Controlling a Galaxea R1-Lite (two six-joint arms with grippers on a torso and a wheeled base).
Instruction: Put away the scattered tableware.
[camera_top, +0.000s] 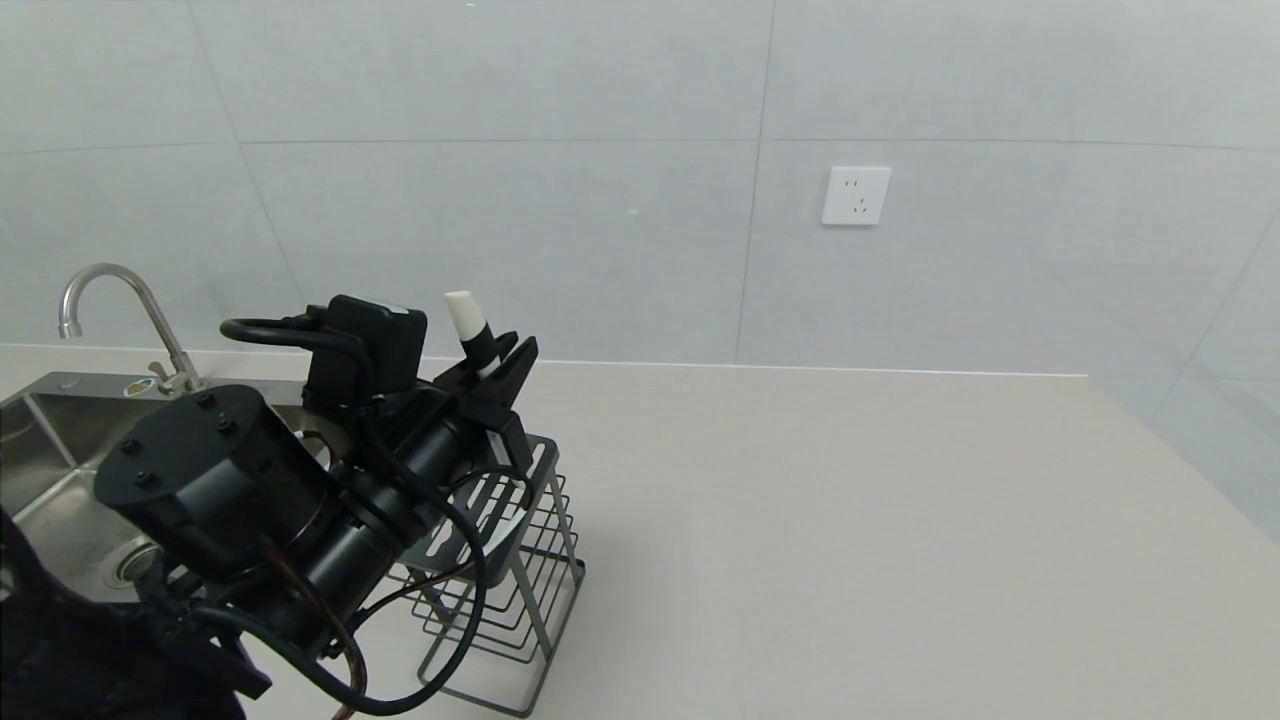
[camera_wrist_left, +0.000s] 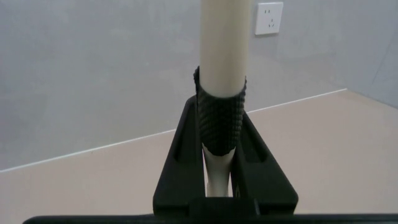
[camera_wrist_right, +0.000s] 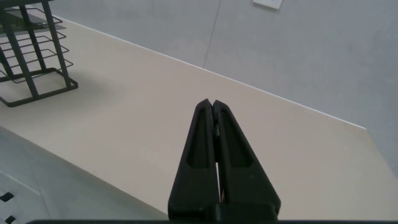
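Observation:
My left gripper (camera_top: 490, 362) hangs above the black wire rack (camera_top: 520, 580), shut on a utensil whose cream-white handle (camera_top: 462, 312) sticks up past the fingers. In the left wrist view the handle (camera_wrist_left: 222, 43) runs between the black fingers (camera_wrist_left: 217, 121) of the left gripper (camera_wrist_left: 219, 134), and its working end is hidden. My right gripper (camera_wrist_right: 212, 115) is shut with nothing in it, held over the beige countertop (camera_wrist_right: 155, 118). The wire rack (camera_wrist_right: 31, 53) stands farther off on that counter.
A steel sink (camera_top: 55, 480) with a curved faucet (camera_top: 110, 300) lies at the left of the counter, beside the rack. A white wall socket (camera_top: 856, 195) sits on the grey tiled wall. The beige countertop (camera_top: 850, 540) stretches out to the right.

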